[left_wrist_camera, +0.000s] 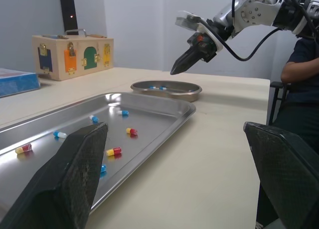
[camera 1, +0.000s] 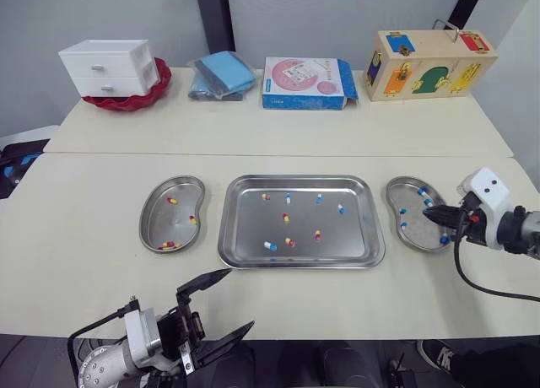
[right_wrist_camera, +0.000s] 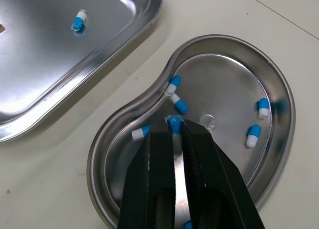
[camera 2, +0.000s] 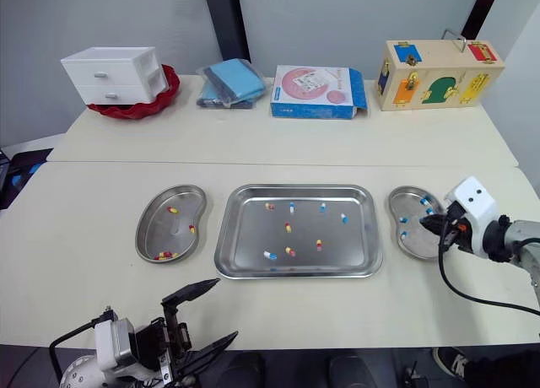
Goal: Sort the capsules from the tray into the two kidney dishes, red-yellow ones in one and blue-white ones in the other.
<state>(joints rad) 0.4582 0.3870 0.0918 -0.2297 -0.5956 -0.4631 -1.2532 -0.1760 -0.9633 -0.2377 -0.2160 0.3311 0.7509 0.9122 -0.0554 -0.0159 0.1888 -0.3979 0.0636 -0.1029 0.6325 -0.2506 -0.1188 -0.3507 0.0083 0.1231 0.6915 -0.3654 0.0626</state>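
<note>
Left gripper [camera 1: 240,298] released | right gripper [right_wrist_camera: 176,126] pinching blue-white capsule [right_wrist_camera: 173,122] over right kidney dish [right_wrist_camera: 224,77]

A pale grey wall [camera 1: 337,17] stood behind two cream tables [camera 1: 278,122] pushed together, a dark upright strip [camera 1: 215,17] dividing it. Along the far edge sat a white drawer unit [camera 1: 108,66] and a wooden latch box [camera 1: 430,63].

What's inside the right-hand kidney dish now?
At least five loose blue-white capsules, none red-yellow; the right gripper pinches another capsule. Its fingers hide part of the dish floor.
</note>
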